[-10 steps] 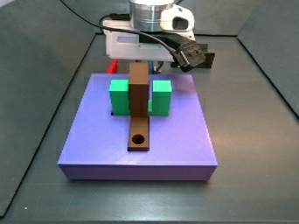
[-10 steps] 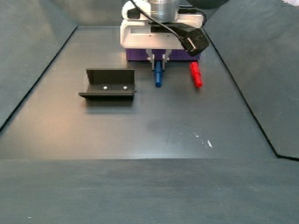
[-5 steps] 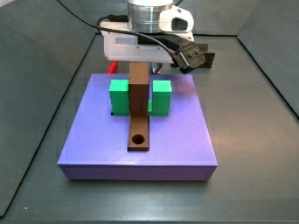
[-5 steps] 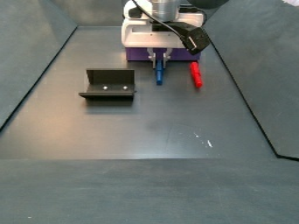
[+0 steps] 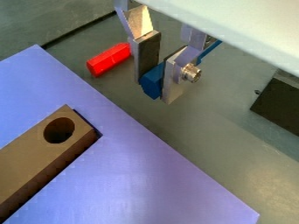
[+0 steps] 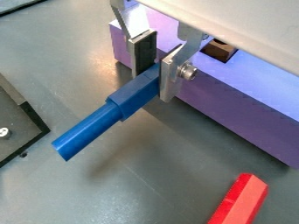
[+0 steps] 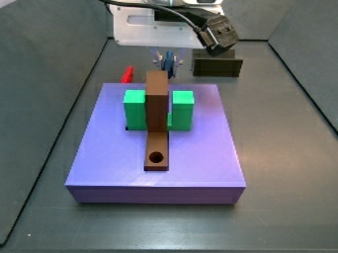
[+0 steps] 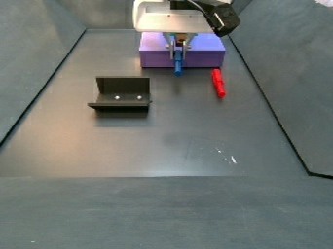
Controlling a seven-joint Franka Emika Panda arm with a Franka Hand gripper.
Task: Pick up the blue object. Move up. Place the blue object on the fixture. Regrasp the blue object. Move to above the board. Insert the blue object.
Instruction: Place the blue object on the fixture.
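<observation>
Blue and slim, the blue object [image 6: 107, 119] is clamped at one end between the silver fingers [image 6: 172, 70] of the gripper [image 6: 156, 61], lifted off the floor just beside the board [image 8: 196, 55], with the red peg [image 8: 219, 82] lying nearby and the fixture [image 8: 120, 95] well apart.

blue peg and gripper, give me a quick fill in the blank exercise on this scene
1. The gripper is shut on the ____ peg.
2. The peg lying loose on the floor is ____.
3. The brown bar lies between two ____ blocks.
4. The fixture holds ____ pegs.

Missing words: blue; red; green; no
</observation>
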